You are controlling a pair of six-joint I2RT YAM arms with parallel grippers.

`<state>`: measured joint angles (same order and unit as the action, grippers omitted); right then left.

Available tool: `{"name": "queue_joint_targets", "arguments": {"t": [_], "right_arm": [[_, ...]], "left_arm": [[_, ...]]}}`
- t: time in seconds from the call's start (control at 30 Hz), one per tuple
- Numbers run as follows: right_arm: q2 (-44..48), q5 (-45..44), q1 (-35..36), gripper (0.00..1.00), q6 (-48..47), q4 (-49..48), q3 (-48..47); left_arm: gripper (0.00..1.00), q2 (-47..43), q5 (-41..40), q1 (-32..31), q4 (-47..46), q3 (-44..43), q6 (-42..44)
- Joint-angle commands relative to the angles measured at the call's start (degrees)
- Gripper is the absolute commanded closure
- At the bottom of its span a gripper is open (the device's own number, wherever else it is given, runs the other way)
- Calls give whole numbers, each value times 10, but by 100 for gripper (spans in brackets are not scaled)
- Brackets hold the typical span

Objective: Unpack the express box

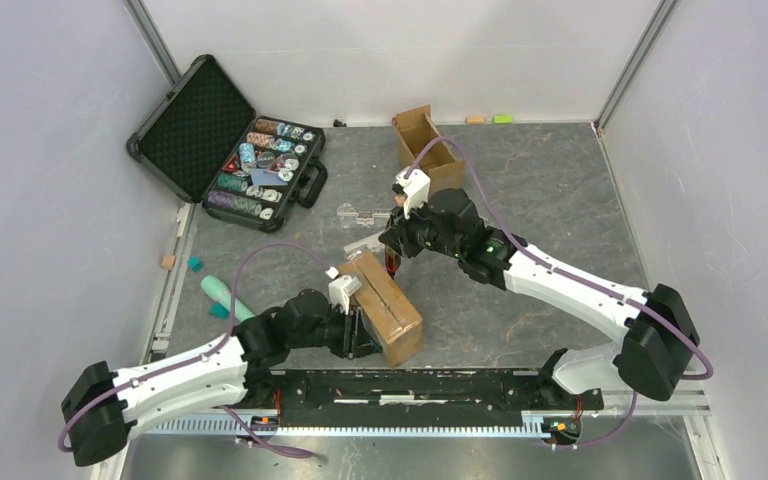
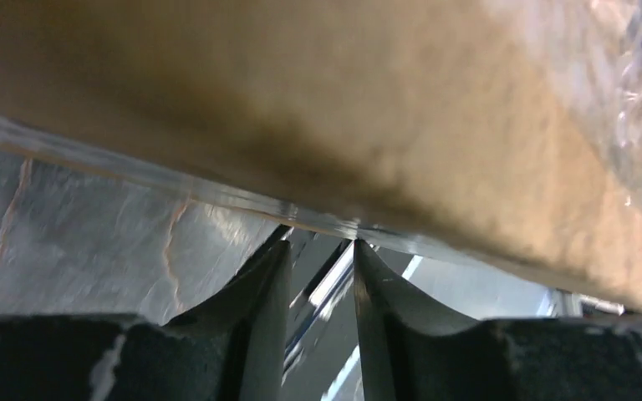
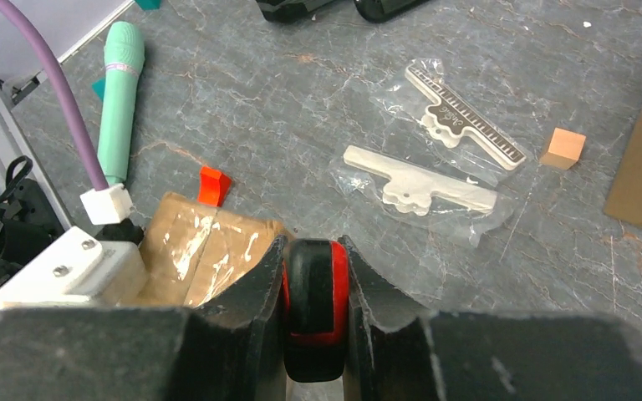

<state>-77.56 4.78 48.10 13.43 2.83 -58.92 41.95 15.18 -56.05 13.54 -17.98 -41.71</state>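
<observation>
The express box [image 1: 392,312], brown cardboard with a taped seam, lies at the near middle of the table. My left gripper [image 1: 358,330] is at its left side. In the left wrist view the box [image 2: 343,109] fills the top, and the left gripper [image 2: 322,244] has its tips at the box's lower edge, jaws a little apart with nothing between them. My right gripper [image 1: 393,262] hangs over the box's far end, shut on a red-and-black tool [image 3: 316,292]. The right wrist view shows the right gripper [image 3: 316,242] just right of the taped box top [image 3: 201,251].
An open black case of poker chips [image 1: 260,170] stands back left, and a narrow open cardboard box [image 1: 425,150] at the back. Bagged white parts [image 3: 435,175], a mint cylinder [image 3: 121,100], a red piece [image 3: 213,184] and an orange block [image 3: 567,148] lie around.
</observation>
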Motion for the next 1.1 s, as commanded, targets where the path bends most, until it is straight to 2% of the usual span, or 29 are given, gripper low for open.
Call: {"name": "queue_joint_targets", "arguments": {"t": [0.0, 0.07, 0.2, 0.27, 0.33, 0.43, 0.63, 0.73, 0.8, 0.93, 1.07], "right_arm": [[-17, -3, 4, 100, -26, -46, -14], [-24, -3, 4, 100, -35, -47, -19], [-45, 9, 4, 100, -56, -47, -36], [-54, 1, 3, 100, -64, -32, -46], [-52, -11, 3, 100, -74, -29, -47], [-39, -39, 4, 100, -83, -11, -35], [-22, -97, 3, 100, -97, -6, -25], [-18, -119, 3, 100, -102, -6, -27], [-11, -139, 3, 100, -105, -6, -31], [0, -177, 3, 100, -120, 9, -60], [11, -202, 4, 100, -127, 22, -88]], "left_arm": [[60, 39, -96, -2, -268, 70, -130], [58, 83, -118, -2, -334, 76, -141], [58, 195, -115, -1, -414, 34, -135], [60, 229, -106, -2, -425, 15, -139], [60, 227, -100, -2, -417, 9, -137], [60, 176, -107, -2, -346, 2, -123], [57, 42, -108, -2, -142, -52, -88], [56, -9, -139, -1, -37, -83, -75], [53, -41, -189, -1, 39, -118, -62], [47, -34, -293, 15, 169, -220, -43], [43, 40, -315, 61, 262, -308, -9]]}}
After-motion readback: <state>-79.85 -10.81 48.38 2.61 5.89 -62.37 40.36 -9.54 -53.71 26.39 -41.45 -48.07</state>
